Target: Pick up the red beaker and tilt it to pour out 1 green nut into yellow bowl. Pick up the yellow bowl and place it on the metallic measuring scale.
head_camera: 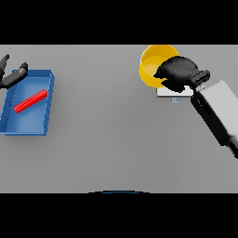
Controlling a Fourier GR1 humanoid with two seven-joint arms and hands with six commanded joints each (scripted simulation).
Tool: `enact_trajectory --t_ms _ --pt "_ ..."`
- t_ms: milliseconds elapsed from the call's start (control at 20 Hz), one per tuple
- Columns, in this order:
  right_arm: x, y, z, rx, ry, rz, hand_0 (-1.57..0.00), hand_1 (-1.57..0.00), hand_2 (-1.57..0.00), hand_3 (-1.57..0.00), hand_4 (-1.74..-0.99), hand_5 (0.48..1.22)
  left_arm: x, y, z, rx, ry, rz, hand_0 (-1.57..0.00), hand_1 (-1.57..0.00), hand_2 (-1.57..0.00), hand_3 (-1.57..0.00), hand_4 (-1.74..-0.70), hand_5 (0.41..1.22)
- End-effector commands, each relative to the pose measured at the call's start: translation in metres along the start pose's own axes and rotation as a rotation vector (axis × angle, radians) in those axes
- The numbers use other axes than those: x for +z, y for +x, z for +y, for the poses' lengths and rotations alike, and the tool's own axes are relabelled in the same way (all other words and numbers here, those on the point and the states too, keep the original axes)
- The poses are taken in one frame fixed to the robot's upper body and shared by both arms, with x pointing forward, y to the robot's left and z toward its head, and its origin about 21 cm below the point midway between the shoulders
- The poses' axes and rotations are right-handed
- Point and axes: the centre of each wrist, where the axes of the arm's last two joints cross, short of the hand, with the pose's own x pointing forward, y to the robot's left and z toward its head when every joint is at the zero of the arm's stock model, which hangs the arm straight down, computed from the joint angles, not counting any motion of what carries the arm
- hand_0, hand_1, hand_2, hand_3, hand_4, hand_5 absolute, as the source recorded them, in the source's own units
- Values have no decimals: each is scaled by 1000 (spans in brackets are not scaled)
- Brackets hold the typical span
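- Gripping the yellow bowl point(153, 62) at its near right rim, my right robot hand point(179, 72) has its dark fingers curled round the edge.
- My right arm point(216, 111) comes in from the right side and slants up toward the far right part of the grey desk point(107, 139).
- The bowl sits at the far right of the desk, its open mouth showing a yellow inside; I cannot tell whether anything lies in it.
- Just below my right robot hand a pale, flat plate point(174, 93) shows, which looks like the metallic measuring scale; my robot hand hides most of it.
- The bowl's near edge overlaps the far left corner of that plate, but I cannot tell whether the bowl rests on it or is held above it.
- At the far left of the desk lies a blue tray point(46, 104), and inside it a red piece point(30, 101) lies slanted.
- My left robot hand point(11, 76) shows at the left edge, over the tray's far left corner, fingers spread and holding nothing.
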Motion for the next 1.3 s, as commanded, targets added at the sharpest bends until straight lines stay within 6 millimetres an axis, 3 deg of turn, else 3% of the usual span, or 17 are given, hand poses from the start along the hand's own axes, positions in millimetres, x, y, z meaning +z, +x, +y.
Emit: enact_trajectory --t_ms 0,500,1050,1150,1200,1250 --pt "-1 -5 6 -4 -6 12 -1565 -1571 -1548 -1154 -1741 1221 1 1 -1 0 -1 -1 1 1 1 1 -849 746" --pt "-10 -60 32 -82 -1 171 -1570 -1571 -1450 -1240 -1741 1221 3 4 -4 -6 3 43 1 1 1 1 -864 789" --pt "-22 -66 56 -133 50 207 -1571 -1571 -1374 -1448 -1741 1221 3 4 -3 -16 -8 42 1 1 1 1 -844 783" --pt "-22 -65 60 -150 54 197 -1565 -1496 -1437 -1249 -1741 1221 2 8 -3 -28 -8 46 1 1 1 1 -838 779" --pt "-21 -66 60 -148 60 205 -1558 -1428 -1343 -1110 -1682 1221 3 10 -5 -28 -11 46 1 1 1 1 -836 775" --pt "-22 -66 59 -153 63 218 -1471 -1285 -1178 -959 -1632 1145 2 8 -5 -18 -8 44 1 1 1 1 -837 773"
